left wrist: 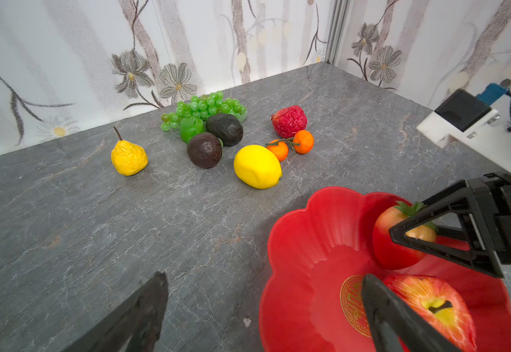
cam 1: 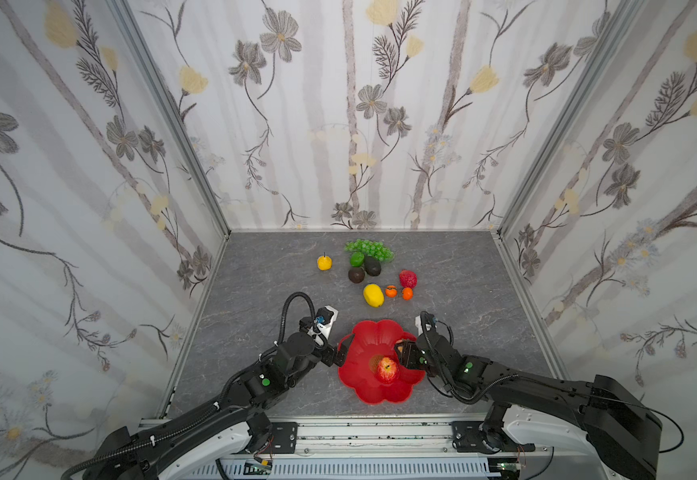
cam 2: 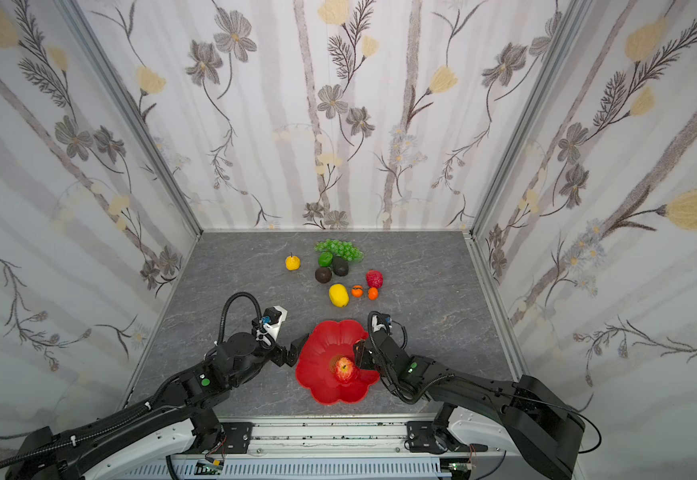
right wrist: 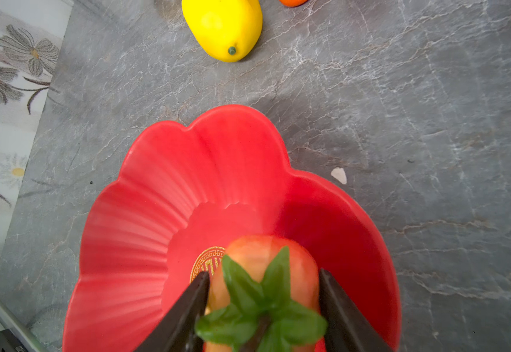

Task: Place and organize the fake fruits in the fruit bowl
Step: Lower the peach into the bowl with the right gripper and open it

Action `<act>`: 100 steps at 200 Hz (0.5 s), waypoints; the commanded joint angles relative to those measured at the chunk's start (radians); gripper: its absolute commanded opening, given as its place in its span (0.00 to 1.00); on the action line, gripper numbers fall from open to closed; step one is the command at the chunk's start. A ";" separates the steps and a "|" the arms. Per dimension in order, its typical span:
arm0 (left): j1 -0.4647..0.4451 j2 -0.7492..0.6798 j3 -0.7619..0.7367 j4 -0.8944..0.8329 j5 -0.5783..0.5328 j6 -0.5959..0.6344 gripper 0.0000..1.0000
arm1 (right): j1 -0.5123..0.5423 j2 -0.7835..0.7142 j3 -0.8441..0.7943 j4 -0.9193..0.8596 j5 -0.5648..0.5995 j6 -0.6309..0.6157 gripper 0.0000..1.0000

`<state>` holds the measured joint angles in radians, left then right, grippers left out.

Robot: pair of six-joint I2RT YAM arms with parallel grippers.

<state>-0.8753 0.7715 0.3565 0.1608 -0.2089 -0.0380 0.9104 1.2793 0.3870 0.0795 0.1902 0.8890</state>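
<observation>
So far the apple and a tomato are in the fruit bowl. The tomato is flanked there by the right gripper; whether it is clamped or released cannot be told. The left gripper is spread wide at its rim. The lemon, grapes and others are left beyond it.
</observation>
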 commanded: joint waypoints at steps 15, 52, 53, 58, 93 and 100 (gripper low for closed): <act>0.005 -0.003 -0.005 0.036 -0.014 -0.005 1.00 | -0.004 -0.014 -0.003 -0.018 0.024 0.021 0.61; 0.007 0.006 -0.003 0.036 -0.017 -0.006 1.00 | -0.007 -0.046 -0.004 -0.042 0.036 0.022 0.66; 0.007 0.006 -0.002 0.036 -0.017 -0.006 1.00 | -0.007 -0.048 -0.004 -0.044 0.037 0.022 0.67; 0.007 0.007 -0.003 0.036 -0.017 -0.006 1.00 | -0.007 -0.054 -0.003 -0.051 0.041 0.021 0.69; 0.009 0.021 0.001 0.036 -0.015 -0.006 1.00 | -0.015 -0.121 0.000 -0.095 0.056 0.010 0.79; 0.009 0.024 0.001 0.037 -0.015 -0.007 1.00 | -0.017 -0.136 0.003 -0.104 0.057 0.006 0.80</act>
<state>-0.8669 0.7883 0.3550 0.1608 -0.2134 -0.0380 0.8970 1.1778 0.3832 0.0017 0.2153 0.8997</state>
